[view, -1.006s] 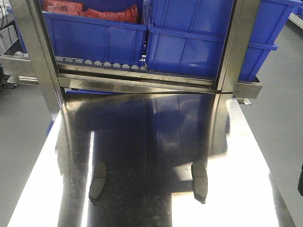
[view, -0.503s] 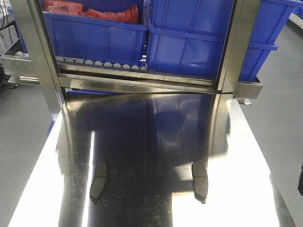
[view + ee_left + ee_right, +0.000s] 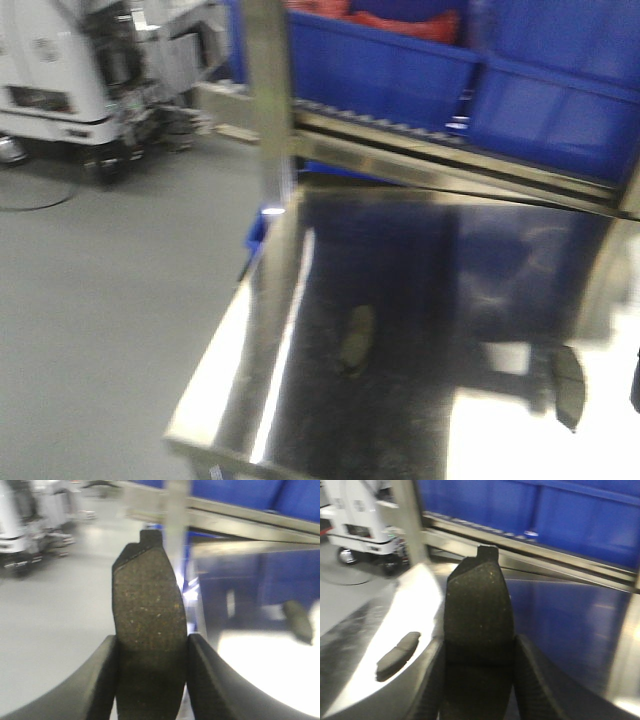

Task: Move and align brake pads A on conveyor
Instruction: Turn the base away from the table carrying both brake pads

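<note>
The left claw [image 3: 152, 641] is clenched on a brake pad [image 3: 147, 595], with its black fingers [image 3: 102, 677] pressing the pad's long edges from either side. The pad stands upright out of the claw, face to the camera. It has a grey-brown, grainy friction surface flecked with pale specks, gently curved sides, a darker rim and a small square tab at the top end. Beyond this claw and off to the right in its wrist view, a loose pad [image 3: 299, 621] lies flat on the shiny steel tabletop [image 3: 250, 665], well apart from the fingers.

The right claw [image 3: 479, 645] grasps a second brake pad [image 3: 479, 605] in the same upright way, squeezed between both fingers [image 3: 532, 680]. This one looks darker, almost black, with fine pale speckles and the same square tab on top. Ahead of this claw and to the left in its wrist view, another loose pad [image 3: 397, 655] rests flat on the tabletop [image 3: 560, 630] in a bright patch of reflection.

The front view is blurred. It shows two pads lying on the tabletop [image 3: 400, 260], one [image 3: 356, 338] nearer the table's left edge and one [image 3: 568, 385] far to the right, well apart. I cannot tell which of them each wrist view shows. Behind the table stands a steel rack [image 3: 268, 100] carrying blue bins [image 3: 400, 70], and a white machine [image 3: 70, 70] sits on the grey floor [image 3: 100, 300].
</note>
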Controlling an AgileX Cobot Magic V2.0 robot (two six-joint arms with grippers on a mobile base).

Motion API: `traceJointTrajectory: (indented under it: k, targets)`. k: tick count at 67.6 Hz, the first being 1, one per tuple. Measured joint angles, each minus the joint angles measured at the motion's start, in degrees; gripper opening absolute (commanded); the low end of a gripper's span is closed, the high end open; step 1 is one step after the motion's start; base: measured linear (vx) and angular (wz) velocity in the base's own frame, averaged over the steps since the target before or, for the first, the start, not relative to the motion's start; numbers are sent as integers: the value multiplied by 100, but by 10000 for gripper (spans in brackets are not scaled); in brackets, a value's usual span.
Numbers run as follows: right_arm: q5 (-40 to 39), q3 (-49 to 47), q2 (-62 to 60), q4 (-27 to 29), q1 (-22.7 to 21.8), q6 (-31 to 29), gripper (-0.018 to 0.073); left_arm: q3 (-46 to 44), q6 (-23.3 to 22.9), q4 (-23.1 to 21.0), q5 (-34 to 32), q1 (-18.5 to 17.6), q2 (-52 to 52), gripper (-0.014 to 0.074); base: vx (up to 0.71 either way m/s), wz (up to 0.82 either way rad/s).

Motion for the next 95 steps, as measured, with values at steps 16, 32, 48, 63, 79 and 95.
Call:
traceJointTrajectory:
  k: [16, 32, 48, 63, 79, 95]
  targets:
    - [5, 0, 0, 0, 0, 0, -10, 0, 0, 5, 0, 0, 0, -6, -20, 86]
    - [5, 0, 0, 0, 0, 0, -10, 0, 0, 5, 0, 0, 0, -6, -20, 78]
    - [5, 0, 0, 5, 0, 0, -10, 0, 0, 5, 0, 0, 0, -6, -19, 74]
    - [5, 0, 0, 5, 0, 0, -10, 0, 0, 5, 0, 0, 0, -6, -18, 77]
    - [5, 0, 0, 5, 0, 0, -10, 0, 0, 5, 0, 0, 0, -6, -13, 82]
    - [10, 0, 0, 5, 0, 0, -10, 0, 0, 5, 0, 0, 0, -6, -3, 86]
